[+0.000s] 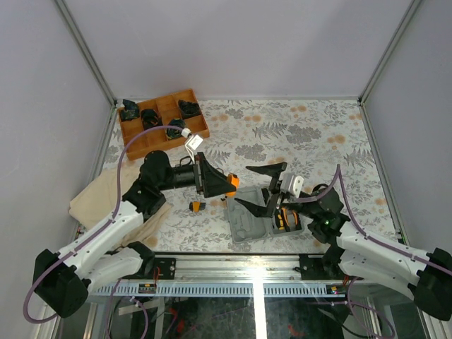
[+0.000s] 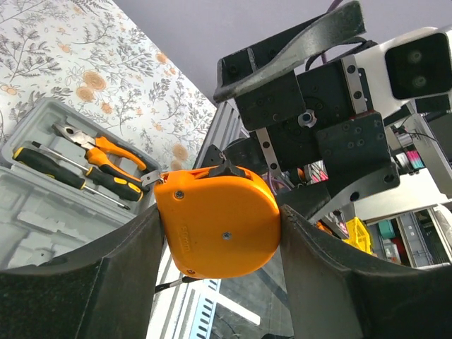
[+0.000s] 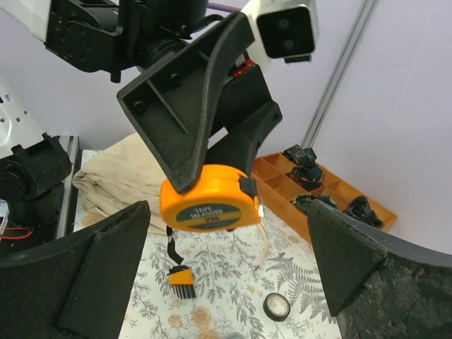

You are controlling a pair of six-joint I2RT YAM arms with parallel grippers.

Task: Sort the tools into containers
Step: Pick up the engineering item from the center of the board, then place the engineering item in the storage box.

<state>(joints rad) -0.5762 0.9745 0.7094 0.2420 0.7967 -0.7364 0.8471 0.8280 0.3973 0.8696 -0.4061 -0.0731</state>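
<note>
My left gripper (image 1: 224,185) is shut on the orange tape measure (image 1: 232,185) and holds it in the air just left of the grey case (image 1: 248,224). In the left wrist view the tape measure (image 2: 219,222) sits between both fingers. The case (image 2: 28,205) holds orange-handled pliers (image 2: 106,152) and a black-and-yellow screwdriver (image 2: 78,176). My right gripper (image 1: 242,186) is open wide and empty, and faces the tape measure (image 3: 210,198) from close by. A stubby yellow-black bit (image 1: 197,205) lies on the table left of the case. A small black ring (image 3: 277,306) lies on the table.
A brown wooden divided tray (image 1: 164,121) with black parts stands at the back left. A beige cloth (image 1: 106,201) lies at the left under my left arm. The table's metal front rail (image 1: 233,261) runs just in front of the case.
</note>
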